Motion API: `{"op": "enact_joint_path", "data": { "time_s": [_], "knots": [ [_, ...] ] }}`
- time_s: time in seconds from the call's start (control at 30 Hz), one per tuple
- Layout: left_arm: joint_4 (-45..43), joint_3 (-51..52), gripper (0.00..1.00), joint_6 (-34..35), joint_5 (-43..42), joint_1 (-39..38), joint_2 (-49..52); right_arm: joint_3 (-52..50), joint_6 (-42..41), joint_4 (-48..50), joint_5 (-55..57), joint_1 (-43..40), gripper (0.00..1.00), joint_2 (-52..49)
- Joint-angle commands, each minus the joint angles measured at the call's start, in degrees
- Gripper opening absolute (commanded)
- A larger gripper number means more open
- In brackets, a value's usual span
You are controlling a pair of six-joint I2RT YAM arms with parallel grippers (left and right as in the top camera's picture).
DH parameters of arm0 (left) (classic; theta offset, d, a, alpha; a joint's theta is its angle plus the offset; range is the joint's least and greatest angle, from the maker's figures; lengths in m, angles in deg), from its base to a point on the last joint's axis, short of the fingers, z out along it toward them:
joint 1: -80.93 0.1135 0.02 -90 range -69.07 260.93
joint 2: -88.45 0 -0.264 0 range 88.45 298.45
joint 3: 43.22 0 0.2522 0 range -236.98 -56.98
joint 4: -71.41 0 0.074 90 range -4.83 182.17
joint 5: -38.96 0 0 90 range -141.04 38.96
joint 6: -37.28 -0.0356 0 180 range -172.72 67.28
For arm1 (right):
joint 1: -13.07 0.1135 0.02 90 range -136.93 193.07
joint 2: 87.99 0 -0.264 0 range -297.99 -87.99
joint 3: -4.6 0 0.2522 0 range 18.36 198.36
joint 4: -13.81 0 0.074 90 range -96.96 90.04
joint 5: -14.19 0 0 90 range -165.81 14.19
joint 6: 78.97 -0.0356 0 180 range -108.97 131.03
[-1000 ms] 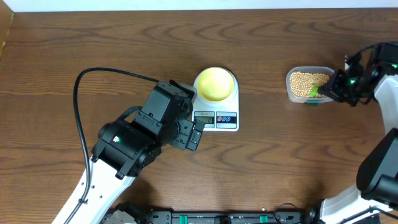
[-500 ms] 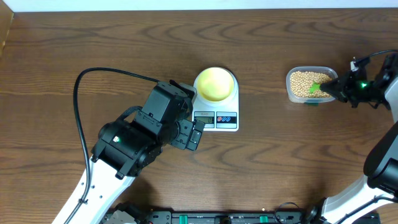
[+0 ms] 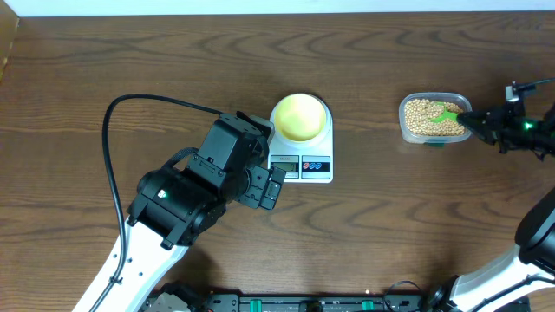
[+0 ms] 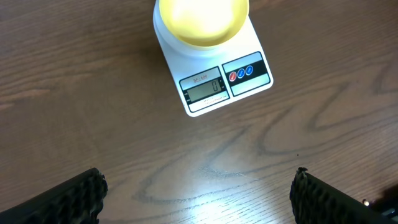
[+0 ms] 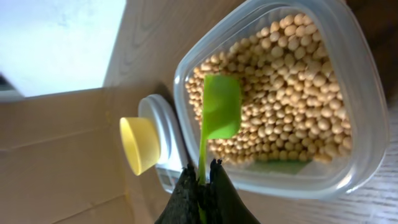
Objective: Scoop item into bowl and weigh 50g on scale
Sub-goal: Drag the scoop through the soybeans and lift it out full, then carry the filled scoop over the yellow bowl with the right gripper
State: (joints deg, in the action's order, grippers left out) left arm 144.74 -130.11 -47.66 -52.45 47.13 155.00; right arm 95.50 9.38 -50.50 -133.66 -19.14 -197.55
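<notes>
Tan beans, the item [image 3: 428,117] [image 5: 292,93], fill a clear plastic tub [image 3: 404,121] [image 5: 360,124] at the right. My right gripper [image 3: 471,121] [image 5: 203,169] is shut on the handle of a green scoop [image 3: 447,113] [image 5: 221,115], whose bean-filled head hangs over the beans. The pale yellow bowl [image 3: 300,116] [image 4: 202,22] [image 5: 138,144] stands empty on the white scale [image 3: 323,166] [image 4: 214,87] in the middle of the table. My left gripper [image 3: 273,185] [image 4: 198,193] is open just in front of the scale, with bare wood between its fingers.
The left arm's black cable [image 3: 130,104] arcs over the table's left half. The table's left edge [image 3: 7,52] shows at the top left.
The right arm has drawn back to the right and turned, and the green scoop has scooped up some of the beans. The left arm has not moved.
</notes>
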Motion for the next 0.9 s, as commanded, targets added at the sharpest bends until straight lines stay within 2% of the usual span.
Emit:
{"op": "enact_joint_path", "data": {
  "time_s": [0.0, 0.6, 0.87],
  "knots": [
    [-0.1, -1.0, 0.96, -0.5, -0.3, 0.1, 0.1, 0.6, 2.6, -1.0, -6.4, -1.3, 0.01, -0.2],
    [-0.1, -1.0, 0.97, -0.5, -0.3, 0.1, 0.1, 0.6, 4.1, -2.6, -31.0, -0.2, 0.01, -0.2],
    [-0.1, -1.0, 0.97, -0.5, -0.3, 0.1, 0.1, 0.6, 3.8, -3.7, -31.6, 7.2, 0.01, -0.2]
  ]
}}
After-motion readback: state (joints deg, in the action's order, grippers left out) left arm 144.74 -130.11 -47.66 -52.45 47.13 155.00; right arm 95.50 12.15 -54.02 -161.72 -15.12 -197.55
